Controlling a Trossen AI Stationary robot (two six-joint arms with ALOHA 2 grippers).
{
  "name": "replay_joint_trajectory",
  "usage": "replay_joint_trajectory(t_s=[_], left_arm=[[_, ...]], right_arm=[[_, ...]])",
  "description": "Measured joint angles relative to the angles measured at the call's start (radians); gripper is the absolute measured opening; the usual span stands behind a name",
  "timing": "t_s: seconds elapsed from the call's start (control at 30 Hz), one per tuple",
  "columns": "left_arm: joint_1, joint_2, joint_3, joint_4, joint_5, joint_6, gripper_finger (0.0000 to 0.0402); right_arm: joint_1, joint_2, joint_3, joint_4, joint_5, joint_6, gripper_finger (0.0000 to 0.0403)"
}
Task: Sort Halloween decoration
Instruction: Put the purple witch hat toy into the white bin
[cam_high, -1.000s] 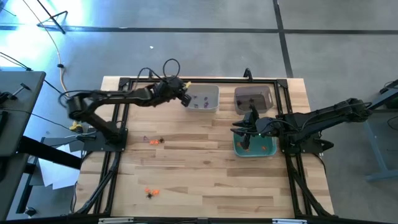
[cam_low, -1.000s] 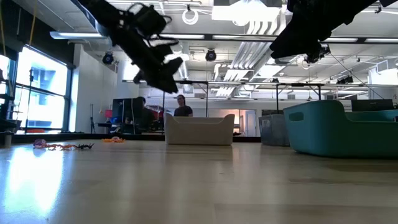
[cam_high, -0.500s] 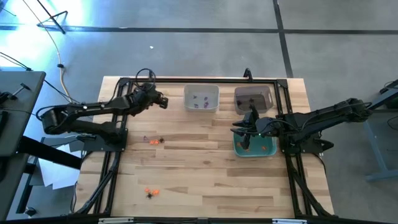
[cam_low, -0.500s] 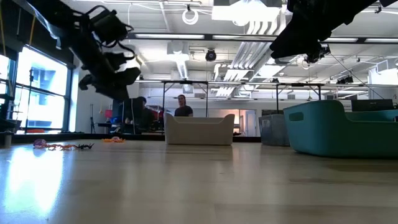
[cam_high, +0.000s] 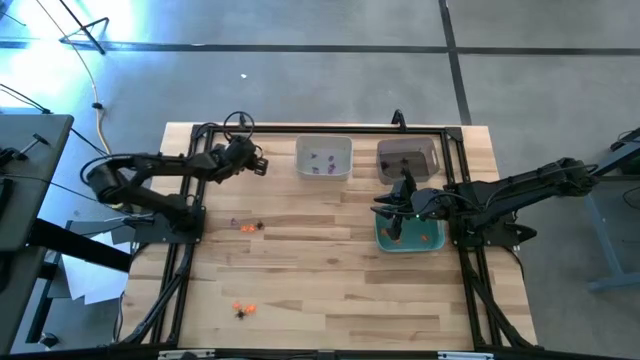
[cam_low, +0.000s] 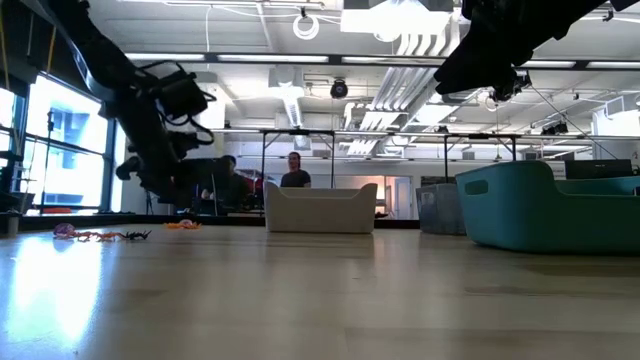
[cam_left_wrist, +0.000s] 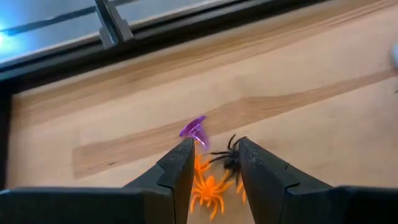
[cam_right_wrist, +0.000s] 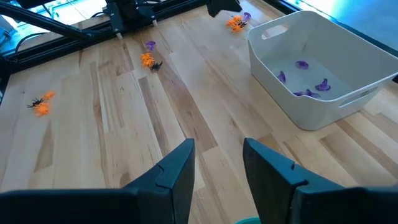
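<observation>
The left gripper (cam_high: 258, 165) hung over the far left part of the table (cam_high: 330, 270), just left of the white bin (cam_high: 324, 158). Its fingers (cam_left_wrist: 180, 168) stood apart with nothing between them. In the left wrist view a purple trinket (cam_left_wrist: 194, 129), a black spider (cam_left_wrist: 231, 157) and an orange spider (cam_left_wrist: 208, 186) lay on the wood directly ahead of the gap, so the gripper was judged to be lined up for a pick from that cluster.

The right gripper (cam_high: 392, 215) hung over the teal bin (cam_high: 410, 236) at the right, fingers (cam_right_wrist: 177, 171) apart and empty. It was judged to be waiting there, since orange pieces already lay in that bin.

The white bin held purple pieces (cam_right_wrist: 303, 78), which suggested sorting by colour; the dark bin (cam_high: 407, 158) stood just right of it.

Unsorted decorations remained in two further groups: one left of centre (cam_high: 247, 226) and one at the near edge (cam_high: 242, 308). The task was judged far from complete.
</observation>
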Motion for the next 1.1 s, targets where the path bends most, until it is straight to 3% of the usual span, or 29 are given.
replay_joint_trajectory(t_s=[0.17,0.57,1.1], left_arm=[[0.043,0.064,0.007,0.086,0.051,0.056,0.0115],[0.107,0.130,0.030,0.077,0.067,0.094,0.0115],[0.107,0.133,0.033,0.081,0.084,0.102,0.0115]], right_arm=[[0.000,0.000,0.000,0.000,0.000,0.000,0.0133],[0.000,0.000,0.000,-0.001,0.000,0.000,0.0133],[0.000,0.000,0.000,-0.001,0.000,0.000,0.0133]])
